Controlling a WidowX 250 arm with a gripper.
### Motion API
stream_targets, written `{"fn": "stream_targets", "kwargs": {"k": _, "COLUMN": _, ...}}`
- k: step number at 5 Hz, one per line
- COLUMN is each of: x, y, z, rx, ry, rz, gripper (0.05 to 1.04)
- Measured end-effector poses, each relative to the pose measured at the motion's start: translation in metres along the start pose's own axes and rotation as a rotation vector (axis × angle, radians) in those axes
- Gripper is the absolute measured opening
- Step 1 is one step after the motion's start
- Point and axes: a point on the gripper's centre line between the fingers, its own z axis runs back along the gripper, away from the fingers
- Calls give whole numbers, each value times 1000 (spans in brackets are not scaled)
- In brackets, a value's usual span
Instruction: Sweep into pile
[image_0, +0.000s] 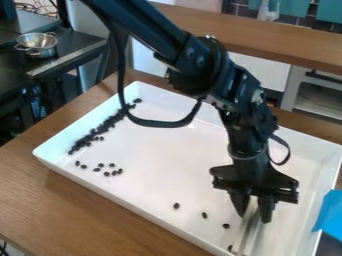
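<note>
My gripper (254, 218) is closed on a pale sweeping tool (247, 237), fingers either side of its top, strip angled down to the tray floor near the front right. Tool reads light and fairly stiff, thin edge; guess it twists if pushed off-centre, so keep the hold high and central and press lightly. No reason to pinch the dark beans (204, 215): small, hard-looking, light, likely to roll or skid on the glossy floor. Slow low strokes, or they'll scatter or slip under the edge. Looks: tool is narrow, straight, whitish grey; beans are near-black, oval, matching. One sits right by the tool, three more string out to its left along the front side. Further left, a loose group lies near the front left corner, then a dense band (100, 129) runs along the left wall. All in a white rectangular tray (153, 165), shallow, raised walls, on a brown wooden table (67, 210).
</note>
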Motion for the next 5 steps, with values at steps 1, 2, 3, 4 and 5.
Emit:
{"fn": "stream_targets", "kwargs": {"k": 1, "x": 2, "y": 26, "z": 4, "rx": 26, "ry": 25, "rz": -8, "gripper": 378}}
{"fn": "stream_targets", "kwargs": {"k": 2, "x": 4, "y": 43, "z": 6, "rx": 46, "ry": 36, "rz": -22, "gripper": 378}}
{"fn": "stream_targets", "kwargs": {"k": 3, "x": 8, "y": 62, "z": 10, "rx": 89, "ry": 36, "rz": -41, "gripper": 378}}
{"fn": "stream_targets", "kwargs": {"k": 4, "x": 13, "y": 80, "z": 12, "rx": 131, "ry": 43, "rz": -65, "gripper": 378}}
{"fn": "stream_targets", "kwargs": {"k": 5, "x": 16, "y": 102, "z": 17, "rx": 161, "ry": 49, "rz": -65, "gripper": 378}}
